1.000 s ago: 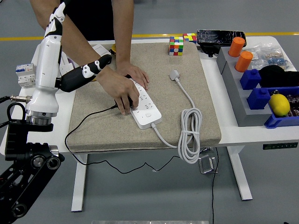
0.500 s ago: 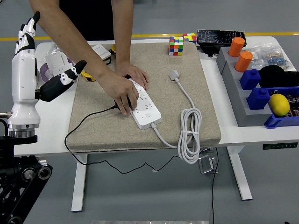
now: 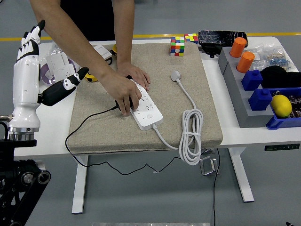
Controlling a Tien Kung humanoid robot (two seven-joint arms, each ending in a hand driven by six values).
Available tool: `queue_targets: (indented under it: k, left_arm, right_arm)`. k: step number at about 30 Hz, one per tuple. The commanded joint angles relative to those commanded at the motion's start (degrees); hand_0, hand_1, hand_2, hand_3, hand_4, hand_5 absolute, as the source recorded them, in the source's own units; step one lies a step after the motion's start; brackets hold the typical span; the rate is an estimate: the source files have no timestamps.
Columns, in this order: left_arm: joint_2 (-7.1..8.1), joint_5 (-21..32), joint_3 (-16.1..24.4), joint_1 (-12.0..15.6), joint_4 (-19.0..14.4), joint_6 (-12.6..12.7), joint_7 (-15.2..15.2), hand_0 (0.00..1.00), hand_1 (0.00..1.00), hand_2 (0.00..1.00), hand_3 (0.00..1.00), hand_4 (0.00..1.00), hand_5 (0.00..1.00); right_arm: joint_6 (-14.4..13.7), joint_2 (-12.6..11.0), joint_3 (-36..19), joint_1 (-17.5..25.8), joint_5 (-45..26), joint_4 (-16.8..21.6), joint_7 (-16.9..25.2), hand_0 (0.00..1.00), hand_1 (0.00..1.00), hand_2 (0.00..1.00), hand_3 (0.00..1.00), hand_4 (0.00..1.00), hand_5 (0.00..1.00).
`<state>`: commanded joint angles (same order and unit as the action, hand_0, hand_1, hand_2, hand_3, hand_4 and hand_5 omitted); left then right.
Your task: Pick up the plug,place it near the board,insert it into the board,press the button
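Robot's left hand (image 3: 32, 70) stood upright left of the beige mat (image 3: 103, 127), fingers straight together, thumb out toward it, holding nothing; the person's two hands (image 3: 123, 89) on the white power strip.

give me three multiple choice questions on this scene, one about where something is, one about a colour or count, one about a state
1. Where does the white plug lie?
A. on the beige mat, apart from the power strip
B. inserted in the power strip
C. in the robot's left hand

2. How many orange cylinders stand in the grey tray?
A. one
B. two
C. four

3. What is the state of the robot's left hand?
A. closed around the plug
B. pressing the button on the strip
C. open, fingers straight, holding nothing

Answers:
1 A, the plug rests on the mat to the right of the power strip, not in any socket.
2 B, two orange cylinders show at the tray's far end.
3 C, the hand is raised at the left edge, away from the person's hands on the strip.
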<state>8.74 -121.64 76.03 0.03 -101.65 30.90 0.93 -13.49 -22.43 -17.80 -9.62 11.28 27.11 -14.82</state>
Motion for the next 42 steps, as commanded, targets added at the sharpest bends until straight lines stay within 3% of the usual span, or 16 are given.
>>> queue_targets:
  k: [2, 5, 6, 8, 11, 12, 17, 18, 21, 25, 33, 38, 42]
  left_arm:
    - [-0.02, -0.4, 0.5, 0.1, -0.1, -0.2, -0.2, 0.998, 0.998, 0.998, 0.998, 0.998, 0.640]
    - [-0.28, -0.4, 1.5, 0.3, -0.2, 1.9, 0.4, 0.998, 0.998, 0.998, 0.998, 0.998, 0.640]
    - [-0.38, -0.2, 1.8, 0.4, -0.3, 2.8, 0.9, 0.462, 0.584, 0.553, 0.998, 0.908, 0.487]
    - [-0.49, 0.1, 2.2, 0.5, -0.3, 5.0, 2.1, 0.462, 0.584, 0.553, 0.998, 0.908, 0.487]
    - [-0.24, -1.3, 2.3, 0.5, -0.3, 6.1, 2.5, 0.462, 0.584, 0.553, 0.998, 0.908, 0.487]
    - [-0.10, -1.8, 2.3, 0.5, -0.3, 6.1, 2.2, 0.204, 0.172, 0.226, 0.998, 0.521, 0.122]
    - [0.75, -5.0, 1.8, 0.1, -0.3, 4.2, 0.2, 0.204, 0.172, 0.226, 0.998, 0.521, 0.122]
    - [1.05, -5.7, 1.7, -0.1, -0.3, 2.3, -0.3, 0.139, 0.081, 0.170, 0.939, 0.542, 0.002]
    - [1.77, -6.5, 1.6, -0.7, -0.3, -3.0, -1.3, 0.139, 0.081, 0.170, 0.939, 0.542, 0.002]
    - [3.38, -7.5, 0.6, -1.8, -0.3, -12.1, -2.4, 0.121, 0.072, 0.165, 0.912, 0.580, 0.002]
    - [6.71, -7.4, -5.8, -6.4, -0.3, -29.2, -6.5, 0.115, 0.067, 0.163, 0.906, 0.604, 0.002]
    - [6.42, -7.8, -9.9, -11.0, -0.3, -37.7, -8.9, 0.110, 0.065, 0.164, 0.913, 0.583, 0.002]
    - [5.64, -8.3, -13.4, -15.2, 4.0, -42.9, -10.4, 0.113, 0.063, 0.165, 0.916, 0.544, 0.002]
  right_arm:
    - [0.0, 0.0, -0.1, 0.0, 0.0, 0.0, 0.0, 0.885, 0.795, 0.765, 0.769, 0.998, 0.808]
    - [0.0, 0.0, -0.3, -0.1, 0.1, 0.0, 0.0, 0.885, 0.795, 0.765, 0.769, 0.998, 0.808]
    - [0.0, 0.0, -0.3, -0.1, 0.1, 0.0, 0.0, 0.892, 0.797, 0.765, 0.770, 0.998, 0.808]
    - [0.0, 0.1, -0.3, 0.0, 0.1, 0.0, 0.0, 0.892, 0.797, 0.765, 0.770, 0.998, 0.808]
    - [0.0, 0.1, -0.3, -0.1, 0.1, 0.0, 0.0, 0.892, 0.797, 0.765, 0.770, 0.998, 0.808]
    - [0.0, 0.1, -0.4, -0.1, 0.1, 0.0, 0.0, 0.893, 0.797, 0.765, 0.770, 0.998, 0.808]
    - [0.0, 0.1, -0.4, -0.2, 0.1, -0.1, 0.0, 0.893, 0.797, 0.765, 0.770, 0.998, 0.808]
    - [0.0, 0.0, -0.4, -0.2, 0.0, -0.1, 0.0, 0.897, 0.797, 0.765, 0.770, 0.998, 0.808]
    - [0.0, 0.0, -0.3, -0.3, -0.1, -0.1, 0.0, 0.897, 0.797, 0.765, 0.770, 0.998, 0.808]
    - [-0.1, -0.1, -0.2, -0.4, 0.0, -0.1, 0.0, 0.903, 0.798, 0.766, 0.771, 0.998, 0.808]
    - [0.0, -0.3, 0.3, -0.4, -0.2, -0.1, 0.0, 0.903, 0.799, 0.765, 0.772, 0.998, 0.808]
    - [-0.1, -0.4, 0.5, -0.4, -0.3, -0.1, 0.0, 0.903, 0.799, 0.766, 0.773, 0.998, 0.808]
    - [-0.1, -0.4, 0.9, -0.5, -0.4, -0.1, 0.0, 0.907, 0.800, 0.766, 0.773, 0.998, 0.808]
